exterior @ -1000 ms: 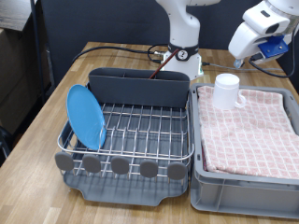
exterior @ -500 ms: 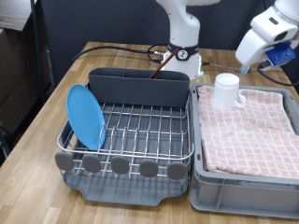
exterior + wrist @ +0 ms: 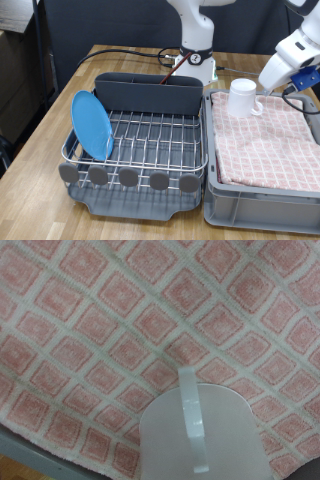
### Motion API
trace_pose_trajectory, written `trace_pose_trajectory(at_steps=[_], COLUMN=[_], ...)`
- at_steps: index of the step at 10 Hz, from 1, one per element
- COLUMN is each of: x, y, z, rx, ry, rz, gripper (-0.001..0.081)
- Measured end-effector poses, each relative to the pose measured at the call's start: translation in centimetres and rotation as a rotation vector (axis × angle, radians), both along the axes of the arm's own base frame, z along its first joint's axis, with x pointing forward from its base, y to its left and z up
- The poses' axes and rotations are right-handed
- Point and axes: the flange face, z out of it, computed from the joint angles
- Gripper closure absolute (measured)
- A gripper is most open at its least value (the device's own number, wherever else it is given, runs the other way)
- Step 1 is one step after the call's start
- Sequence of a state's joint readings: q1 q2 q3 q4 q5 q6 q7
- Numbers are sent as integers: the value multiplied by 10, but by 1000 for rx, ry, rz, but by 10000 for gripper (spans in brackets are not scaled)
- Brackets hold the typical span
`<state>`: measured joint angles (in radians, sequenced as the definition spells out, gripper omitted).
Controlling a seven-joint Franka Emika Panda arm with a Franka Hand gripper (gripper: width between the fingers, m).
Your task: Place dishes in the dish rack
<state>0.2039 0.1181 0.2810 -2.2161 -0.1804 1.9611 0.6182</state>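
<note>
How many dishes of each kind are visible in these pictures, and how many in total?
Turquoise-blue plate, standing upright in the dish rack: 1
White mug, on the pink checked cloth in the grey bin: 1
Brown-handled utensil, in the rack's utensil holder: 1
Total: 3

White, rounded arm segments point(image 3: 200, 25) rise at the frame's upper centre. The wrist housing point(image 3: 288, 58) at upper right is glossy white with a blue part beneath. Dark cables trail behind the base.
</note>
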Motion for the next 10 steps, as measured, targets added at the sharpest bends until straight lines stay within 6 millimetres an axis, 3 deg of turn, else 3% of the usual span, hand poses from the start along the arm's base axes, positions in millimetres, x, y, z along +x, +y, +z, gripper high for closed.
trace_pose_trajectory(at_steps=[10], x=[-21], y=[-18], z=[-57], rx=[-33], ry=[21], rz=[64], gripper=[3])
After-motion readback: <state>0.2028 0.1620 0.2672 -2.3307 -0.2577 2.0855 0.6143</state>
